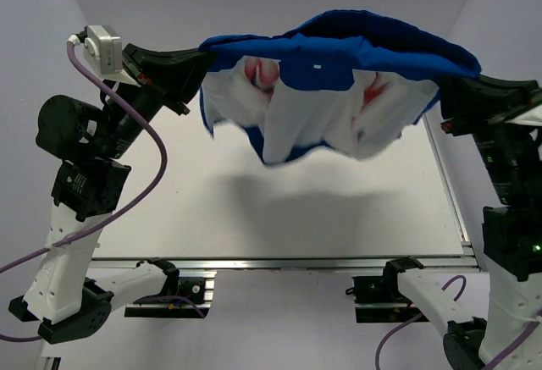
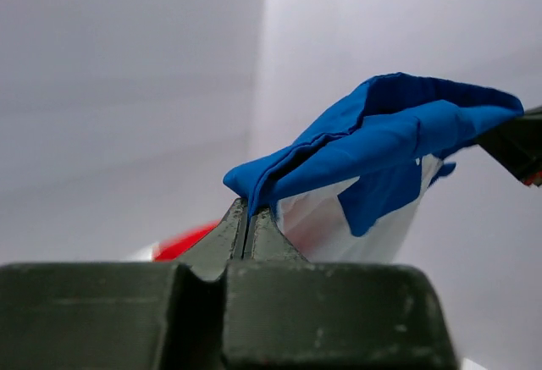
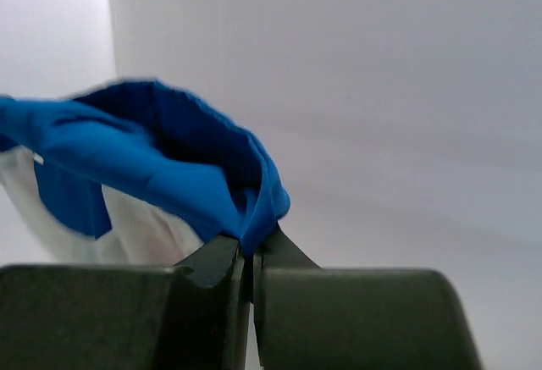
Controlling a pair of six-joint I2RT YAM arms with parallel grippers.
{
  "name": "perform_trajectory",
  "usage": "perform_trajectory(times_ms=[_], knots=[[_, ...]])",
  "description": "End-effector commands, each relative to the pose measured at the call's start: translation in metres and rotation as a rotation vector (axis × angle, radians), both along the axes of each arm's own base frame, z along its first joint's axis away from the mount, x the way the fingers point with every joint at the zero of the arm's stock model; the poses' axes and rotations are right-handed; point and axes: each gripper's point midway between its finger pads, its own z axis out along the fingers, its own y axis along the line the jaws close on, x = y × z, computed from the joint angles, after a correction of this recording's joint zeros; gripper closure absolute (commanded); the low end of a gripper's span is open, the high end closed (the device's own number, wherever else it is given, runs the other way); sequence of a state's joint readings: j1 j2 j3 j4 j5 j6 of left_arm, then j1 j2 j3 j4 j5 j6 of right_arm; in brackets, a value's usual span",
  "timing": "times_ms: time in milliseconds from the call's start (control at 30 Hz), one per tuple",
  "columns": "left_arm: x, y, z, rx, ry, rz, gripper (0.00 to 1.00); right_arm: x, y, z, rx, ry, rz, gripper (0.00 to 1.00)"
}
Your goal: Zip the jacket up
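White tabletop under pale walls, with your royal blue hooded fabric jacket strung in the air above it.

You have the jacket hanging clear above the table, stretched between both arms. Your left gripper is pinched tight on a fold of blue cloth at one end, and your right gripper is clamped on the blue edge at the other. The blue shell faces away from the table, and the white lining sags toward it in loose folds with red patches showing. A soft shadow falls on the table.
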State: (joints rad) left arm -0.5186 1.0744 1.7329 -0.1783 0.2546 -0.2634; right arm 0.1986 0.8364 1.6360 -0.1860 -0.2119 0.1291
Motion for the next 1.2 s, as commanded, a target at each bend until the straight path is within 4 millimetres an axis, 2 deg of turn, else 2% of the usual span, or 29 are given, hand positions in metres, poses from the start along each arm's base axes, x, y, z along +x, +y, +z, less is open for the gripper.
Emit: perform_trajectory(times_ms=[0,67,167,200,267,300,367,400,433,467,500,533,567,600,633,667,700,733,767,800,833,867,900,933,967,1000,1100,1133,1167], knots=[[-0.028,0.023,0.035,-0.1,-0.07,0.005,1.0,-0.028,-0.024,0.038,0.052,-0.115,-0.096,1.0],[-0.028,0.022,0.038,-0.108,-0.064,-0.005,1.0,-0.033,-0.023,0.048,0.06,-0.14,-0.086,1.0],[-0.013,0.013,0.041,-0.099,-0.033,-0.01,1.0,-0.014,-0.013,0.048,0.062,-0.119,-0.043,1.0],[0.012,0.009,0.03,-0.101,0.038,0.031,1.0,0.012,-0.009,0.041,0.062,-0.07,-0.046,1.0],[0.036,0.014,0.026,-0.126,0.094,0.109,1.0,0.046,-0.008,0.026,0.087,0.018,-0.066,1.0],[0.057,0.021,0.015,-0.139,0.153,0.194,1.0,0.08,-0.007,0.009,0.088,0.089,-0.092,1.0],[0.108,0.017,-0.019,-0.114,0.28,0.313,1.0,0.122,-0.011,-0.022,0.117,0.209,-0.153,1.0],[0.129,0.03,-0.038,-0.11,0.362,0.438,1.0,0.156,-0.008,-0.049,0.108,0.291,-0.172,1.0],[0.171,0.02,-0.078,-0.055,0.459,0.516,1.0,0.174,-0.005,-0.067,0.097,0.341,-0.176,1.0],[0.191,0.021,-0.103,-0.042,0.525,0.586,1.0,0.193,-0.005,-0.086,0.113,0.396,-0.197,1.0],[0.21,0.02,-0.132,0.007,0.586,0.647,1.0,0.225,0.003,-0.131,0.09,0.506,-0.199,1.0],[0.229,0.023,-0.157,0.034,0.635,0.726,1.0,0.241,0.009,-0.158,0.085,0.572,-0.195,1.0],[0.263,0.012,-0.219,0.127,0.741,0.787,1.0,0.266,0.026,-0.199,0.068,0.659,-0.178,1.0],[0.278,0.009,-0.239,0.151,0.772,0.826,1.0,0.279,0.032,-0.239,0.047,0.729,-0.199,1.0],[0.292,0.013,-0.262,0.174,0.806,0.9,1.0,0.292,0.037,-0.264,0.034,0.766,-0.226,1.0],[0.316,0.002,-0.326,0.297,0.889,0.939,1.0,0.314,0.051,-0.313,-0.018,0.848,-0.249,1.0],[0.328,-0.004,-0.344,0.338,0.898,0.942,1.0,0.326,0.053,-0.318,-0.027,0.869,-0.277,1.0],[0.341,-0.013,-0.343,0.349,0.877,0.921,0.99,0.338,0.056,-0.333,-0.042,0.91,-0.283,1.0],[0.355,-0.02,-0.389,0.447,0.917,0.914,0.91,0.358,0.064,-0.376,-0.078,0.992,-0.285,0.84],[0.363,-0.022,-0.396,0.458,0.921,0.888,0.79,0.363,0.063,-0.39,-0.105,1.042,-0.303,0.67],[0.367,-0.033,-0.403,0.466,0.93,0.813,0.51,0.378,0.067,-0.372,-0.097,1.009,-0.303,0.57],[0.373,-0.036,-0.405,0.448,0.925,0.785,0.28,0.386,0.07,-0.395,-0.126,1.054,-0.305,0.44],[0.372,-0.033,-0.396,0.425,0.915,0.773,0.07,0.385,0.069,-0.398,-0.137,1.077,-0.307,0.39],[0.371,-0.031,-0.391,0.408,0.907,0.769,0.02,0.386,0.072,-0.396,-0.138,1.077,-0.294,0.36],[0.37,-0.03,-0.394,0.407,0.896,0.769,0.02,0.38,0.074,-0.391,-0.137,1.073,-0.278,0.23],[0.364,-0.027,-0.37,0.378,0.864,0.767,0.02,0.374,0.076,-0.389,-0.136,1.075,-0.249,0.13],[0.351,-0.027,-0.355,0.379,0.849,0.728,0.02,0.342,0.074,-0.379,-0.127,1.065,-0.208,0.11],[0.341,-0.025,-0.339,0.361,0.839,0.714,0.02,0.331,0.07,-0.379,-0.117,1.07,-0.211,0.11],[0.331,-0.022,-0.35,0.38,0.876,0.703,0.02,0.306,0.063,-0.386,-0.117,1.088,-0.215,0.11]])
